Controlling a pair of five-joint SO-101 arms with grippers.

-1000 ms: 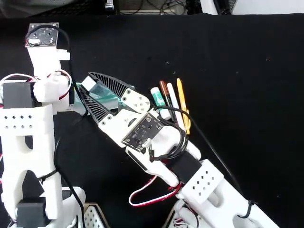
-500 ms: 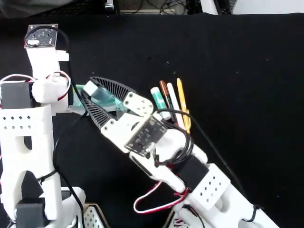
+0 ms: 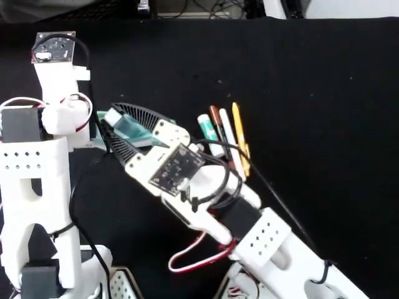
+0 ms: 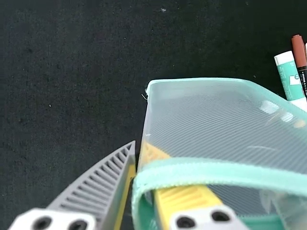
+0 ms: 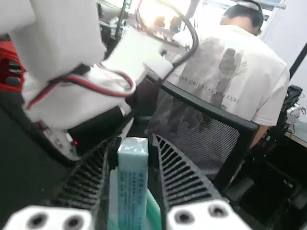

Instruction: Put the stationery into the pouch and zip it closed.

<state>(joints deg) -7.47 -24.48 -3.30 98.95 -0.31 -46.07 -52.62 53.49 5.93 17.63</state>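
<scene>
A: On the black desk [image 3: 312, 81], just beside the left arm, what lies there?

B: The pouch [image 4: 216, 124]. It is clear ribbed plastic with a mint-green rim.

A: And the left pincer [image 4: 139, 158]?

B: It is clamped on the pouch at its mouth. The grey ribbed finger is outside the wall. The yellow one is inside, with the green rim looping over it.

A: What about the right pincer [image 5: 133, 143]?

B: It is closed on a pale bar [image 5: 132, 177], pressed between the two black ribbed fingers. From above, the bar sits over the end of the pouch nearest the left arm. The bar's lower end meets the green rim, but I cannot tell whether it is inside.

A: Where is the rest of the stationery?

B: It lies in a tight row on the desk, on the far side of the right arm's wrist and apart from the pouch. There is a green-and-white marker [image 3: 207, 126], a brown pen [image 3: 216, 117], a white pen [image 3: 225, 132] and a yellow pen [image 3: 239, 128], roughly parallel. The arm's black cable crosses over their near ends.
</scene>
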